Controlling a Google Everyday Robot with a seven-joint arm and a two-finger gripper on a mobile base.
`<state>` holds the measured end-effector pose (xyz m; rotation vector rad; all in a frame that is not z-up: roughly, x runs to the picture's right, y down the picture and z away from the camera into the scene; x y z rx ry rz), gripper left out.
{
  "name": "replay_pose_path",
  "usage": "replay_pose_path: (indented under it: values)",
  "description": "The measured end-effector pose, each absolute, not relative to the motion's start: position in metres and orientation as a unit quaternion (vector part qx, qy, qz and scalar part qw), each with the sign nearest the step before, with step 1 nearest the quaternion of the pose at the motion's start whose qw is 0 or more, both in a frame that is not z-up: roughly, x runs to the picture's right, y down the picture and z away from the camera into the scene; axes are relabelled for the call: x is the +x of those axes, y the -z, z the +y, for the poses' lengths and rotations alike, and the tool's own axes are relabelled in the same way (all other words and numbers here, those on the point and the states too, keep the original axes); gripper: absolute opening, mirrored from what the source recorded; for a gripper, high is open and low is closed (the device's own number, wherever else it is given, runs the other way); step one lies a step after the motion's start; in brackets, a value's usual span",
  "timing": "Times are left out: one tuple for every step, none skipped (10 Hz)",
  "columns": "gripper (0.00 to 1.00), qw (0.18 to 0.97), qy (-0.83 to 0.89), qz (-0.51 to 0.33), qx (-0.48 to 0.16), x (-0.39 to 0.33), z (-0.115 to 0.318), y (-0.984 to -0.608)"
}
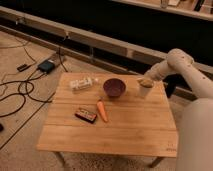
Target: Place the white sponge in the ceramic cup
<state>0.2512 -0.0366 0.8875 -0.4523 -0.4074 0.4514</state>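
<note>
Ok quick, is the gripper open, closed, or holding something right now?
Gripper: over the mouth of the ceramic cup; part open; whether holding anything cannot be told.

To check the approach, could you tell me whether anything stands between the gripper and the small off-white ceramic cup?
Nothing visible does. The gripper hangs just over the mouth of the small off-white ceramic cup; the dark purple round bowl stands beside it, apart.

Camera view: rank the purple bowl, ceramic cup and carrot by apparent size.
1. purple bowl
2. carrot and ceramic cup, too alike to rank: carrot longer, cup wider.
The pincer hangs over the cup's mouth.
</note>
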Motion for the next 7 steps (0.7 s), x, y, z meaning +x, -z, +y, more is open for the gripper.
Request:
replay_pose_path:
  values:
    - [0.47, 0.929, -0.222, -0.198, -0.22, 0.255, -0.036, -0.89]
    - [0.47, 0.929, -0.225, -0.197, -0.218, 0.259, -0.035, -0.893]
    - [0.47, 0.929, -0.227, -0.196, -0.217, 0.263, -0.035, -0.895]
    - [0.47, 0.929, -0.23, -0.195, -0.216, 0.267, -0.034, -0.898]
    - [0.47, 0.929, -0.231, -0.193, -0.214, 0.271, -0.034, -0.901]
    - [0.47, 0.929, -0.233, -0.192, -0.213, 0.275, -0.033, -0.903]
    - [0.47, 0.929, -0.234, -0.191, -0.214, 0.278, -0.031, -0.905]
